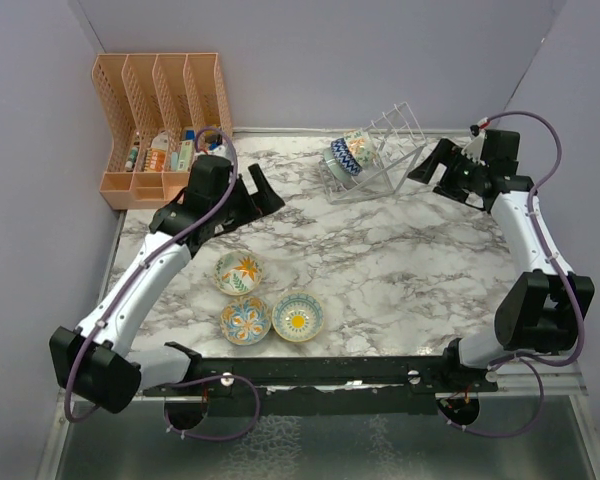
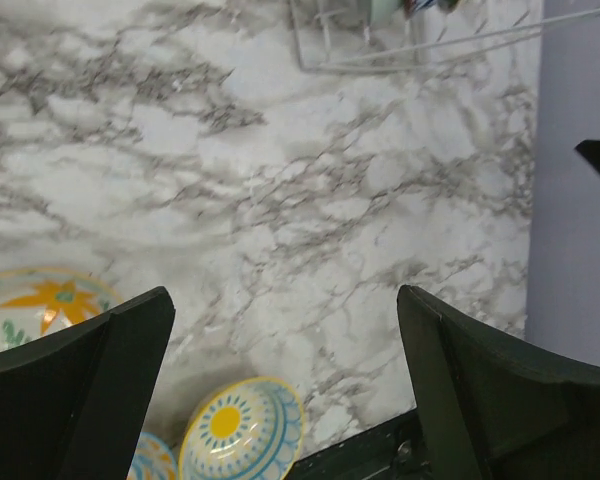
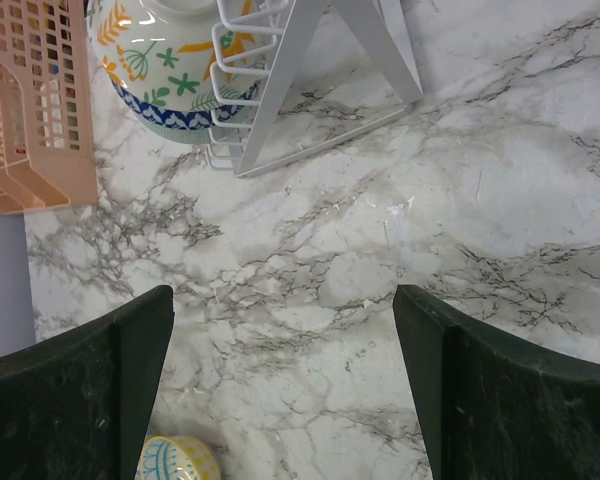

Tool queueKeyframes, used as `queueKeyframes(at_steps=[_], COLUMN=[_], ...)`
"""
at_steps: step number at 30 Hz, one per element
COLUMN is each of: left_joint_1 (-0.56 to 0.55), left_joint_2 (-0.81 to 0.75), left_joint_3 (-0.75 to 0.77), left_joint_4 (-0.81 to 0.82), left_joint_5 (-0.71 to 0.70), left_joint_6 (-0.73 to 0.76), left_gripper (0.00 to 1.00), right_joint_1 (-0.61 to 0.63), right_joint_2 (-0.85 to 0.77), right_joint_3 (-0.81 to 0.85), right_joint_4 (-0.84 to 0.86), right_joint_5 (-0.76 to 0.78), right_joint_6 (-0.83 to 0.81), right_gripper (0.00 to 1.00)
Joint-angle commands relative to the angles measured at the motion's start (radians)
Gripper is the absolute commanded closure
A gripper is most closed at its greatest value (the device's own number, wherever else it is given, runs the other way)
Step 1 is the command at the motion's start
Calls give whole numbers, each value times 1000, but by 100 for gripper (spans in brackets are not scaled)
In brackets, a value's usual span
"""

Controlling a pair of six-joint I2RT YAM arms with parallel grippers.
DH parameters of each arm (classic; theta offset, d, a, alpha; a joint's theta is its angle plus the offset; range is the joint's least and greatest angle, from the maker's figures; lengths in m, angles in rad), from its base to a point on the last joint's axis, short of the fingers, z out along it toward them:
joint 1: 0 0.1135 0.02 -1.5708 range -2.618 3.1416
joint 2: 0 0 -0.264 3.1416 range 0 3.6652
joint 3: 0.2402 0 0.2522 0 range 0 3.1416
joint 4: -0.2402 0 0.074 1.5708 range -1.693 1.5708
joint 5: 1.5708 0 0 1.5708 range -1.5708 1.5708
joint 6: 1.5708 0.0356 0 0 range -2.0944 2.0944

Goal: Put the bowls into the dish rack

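Note:
Three bowls sit on the marble table near the front left: an orange-flower one (image 1: 239, 273), a blue-orange one (image 1: 245, 320) and a yellow-centred one (image 1: 298, 316). The clear wire dish rack (image 1: 395, 140) stands at the back, holding a cream floral bowl with a blue zigzag band (image 1: 347, 156) on edge. My left gripper (image 1: 252, 195) hovers open behind the loose bowls; its wrist view shows the yellow bowl (image 2: 240, 430) and orange-flower bowl (image 2: 50, 305) below the empty gripper (image 2: 285, 295). My right gripper (image 1: 425, 165) is open and empty just right of the rack (image 3: 280, 80), with the racked bowl (image 3: 165, 60) ahead.
An orange plastic slotted organizer (image 1: 160, 110) with small items stands at the back left corner, also showing in the right wrist view (image 3: 30, 110). Purple walls close in the table at the left, back and right. The black arm-mount rail (image 1: 350, 372) runs along the near edge.

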Motion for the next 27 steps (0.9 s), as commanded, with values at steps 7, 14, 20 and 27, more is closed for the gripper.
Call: queueKeyframes(at_steps=[7,14,20,27], left_joint_1=[-276,-344,-352,-357], left_joint_2=[-112,-28,47,78], left_joint_3=[-188,-275,-321,-362], left_joint_4=[-262,-217,-156,-111], left_joint_5=[-384,-560,-573,-597], left_joint_6=[-41,-30,15,37], left_gripper=[13,25,40,51], right_joint_1=[-6,-6,-6,-6], right_joint_2=[-33,-41,-52,-50], right_joint_3=[-41,-44,-65,-75], right_joint_4=[35,33,42,54], right_joint_5=[-43,-56,-62,-63], right_joint_6=[15,16,19,19], right_gripper=[11,11,11,11])
